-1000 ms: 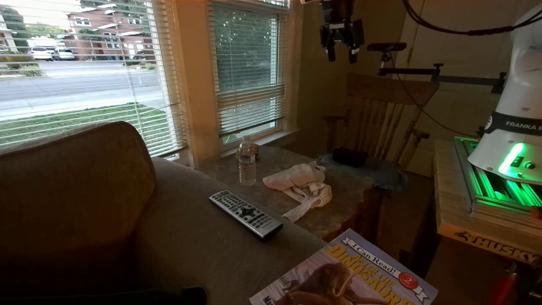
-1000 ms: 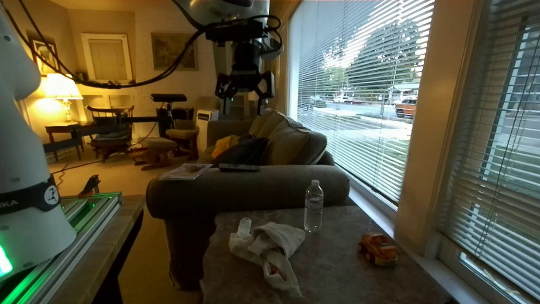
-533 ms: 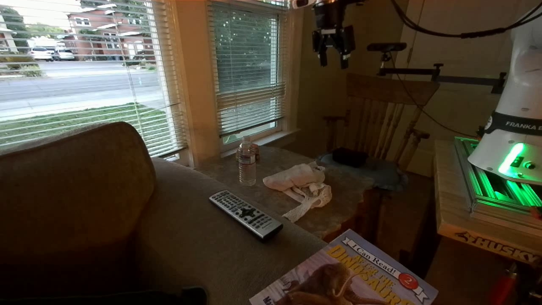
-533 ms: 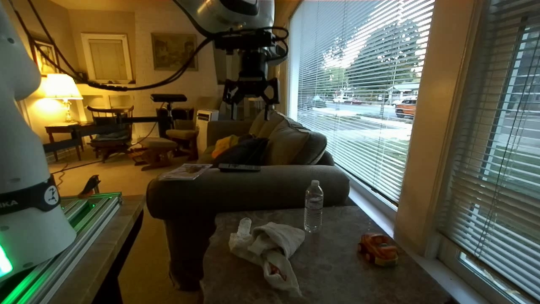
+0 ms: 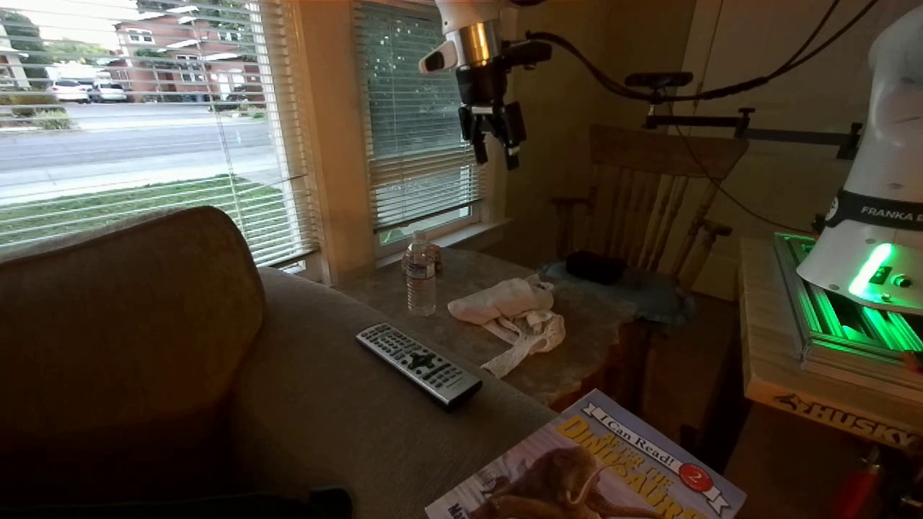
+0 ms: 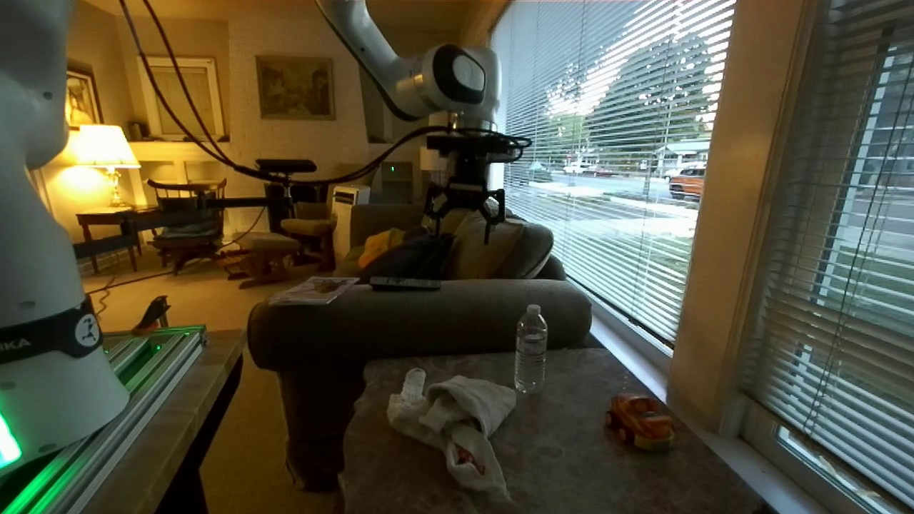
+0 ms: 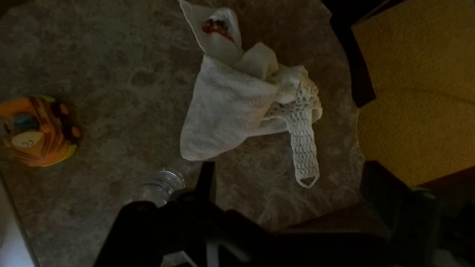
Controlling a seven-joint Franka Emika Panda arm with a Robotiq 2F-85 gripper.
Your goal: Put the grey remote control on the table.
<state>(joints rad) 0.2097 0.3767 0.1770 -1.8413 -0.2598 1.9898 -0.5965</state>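
The grey remote control (image 5: 418, 364) lies buttons up along the top of the sofa arm; in an exterior view it is a thin dark strip (image 6: 405, 284). Beside that arm stands the table (image 6: 571, 457), its mottled grey-brown top (image 7: 130, 74) filling much of the wrist view. My gripper (image 5: 497, 160) hangs fingers down in the air, well above the tabletop and apart from the remote. Its jaws are spread wide in the wrist view, with nothing held in the gripper (image 7: 290, 167). The remote is out of the wrist view.
On the table are a crumpled white cloth (image 6: 468, 403), a water bottle (image 6: 530, 350) and an orange toy car (image 6: 640, 421). A dinosaur book (image 5: 591, 468) lies on the sofa arm (image 5: 324, 432). Window blinds (image 6: 614, 143) line one side; the robot's bench (image 5: 757, 346) stands opposite.
My gripper has come down, moving left in an exterior view and right in the opposite one, toward the window side. It stays open. The remote and the things on the table have not moved.
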